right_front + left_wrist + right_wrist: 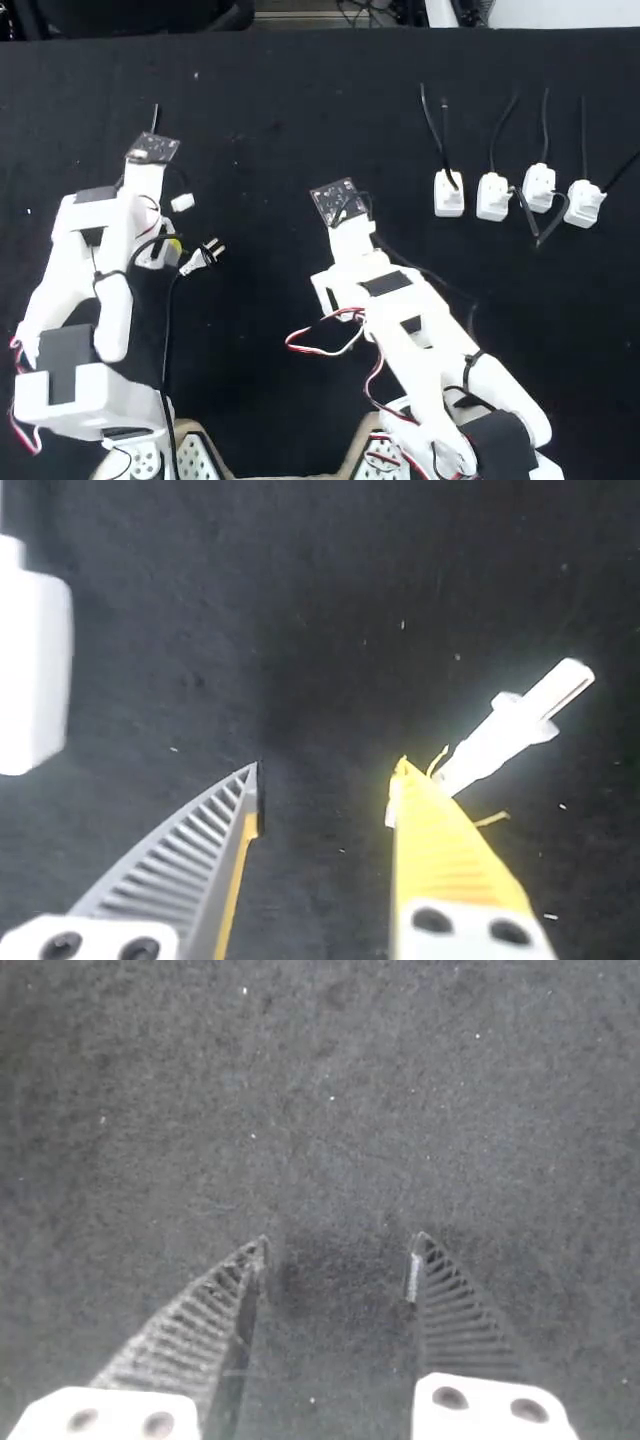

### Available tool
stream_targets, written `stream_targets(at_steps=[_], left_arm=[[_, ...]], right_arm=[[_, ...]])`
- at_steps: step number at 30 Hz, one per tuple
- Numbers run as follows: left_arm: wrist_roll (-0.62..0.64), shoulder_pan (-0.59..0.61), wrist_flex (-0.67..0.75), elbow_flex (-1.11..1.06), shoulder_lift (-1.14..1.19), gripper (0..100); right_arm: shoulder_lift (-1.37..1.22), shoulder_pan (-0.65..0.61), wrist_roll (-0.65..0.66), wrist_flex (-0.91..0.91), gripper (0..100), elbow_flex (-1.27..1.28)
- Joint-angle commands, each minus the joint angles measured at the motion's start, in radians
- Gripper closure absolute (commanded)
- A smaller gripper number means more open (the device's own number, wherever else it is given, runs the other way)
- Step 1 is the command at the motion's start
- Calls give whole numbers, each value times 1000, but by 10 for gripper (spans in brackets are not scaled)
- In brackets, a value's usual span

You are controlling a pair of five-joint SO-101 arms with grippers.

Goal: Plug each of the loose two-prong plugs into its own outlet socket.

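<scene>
A loose white two-prong plug (203,256) lies on the black cloth beside my left arm; in the left wrist view this plug (515,723) sits just past the yellow finger (440,850), outside the jaws. My left gripper (328,770) is open over bare cloth. A small white block (182,203) lies close by on the other side of it, also seen as a white block (30,670) in the wrist view. Several white outlet sockets (492,196) with black cables stand in a row at the far right. My right gripper (341,1240) is open over bare cloth, holding nothing.
The right arm (400,310) stands mid-table, well short of the socket row. Black cables (540,225) loop around the sockets. Red and white wires (325,335) hang by the right arm's base. The cloth's far edge runs along the top.
</scene>
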State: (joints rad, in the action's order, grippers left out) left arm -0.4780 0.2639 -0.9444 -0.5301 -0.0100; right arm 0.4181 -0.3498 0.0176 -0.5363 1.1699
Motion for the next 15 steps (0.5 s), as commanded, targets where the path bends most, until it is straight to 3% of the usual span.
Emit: stream_targets(at_steps=[1, 9, 15], left_arm=[[54, -76, -86, 50, -2, 791], [55, -292, -242, 41, -8, 791], [55, -312, -315, 50, -129, 791]], right_arm=[[39, 14, -6, -3, 794, -51], [39, 14, -6, -3, 794, -51], [39, 12, -8, -3, 794, -51]])
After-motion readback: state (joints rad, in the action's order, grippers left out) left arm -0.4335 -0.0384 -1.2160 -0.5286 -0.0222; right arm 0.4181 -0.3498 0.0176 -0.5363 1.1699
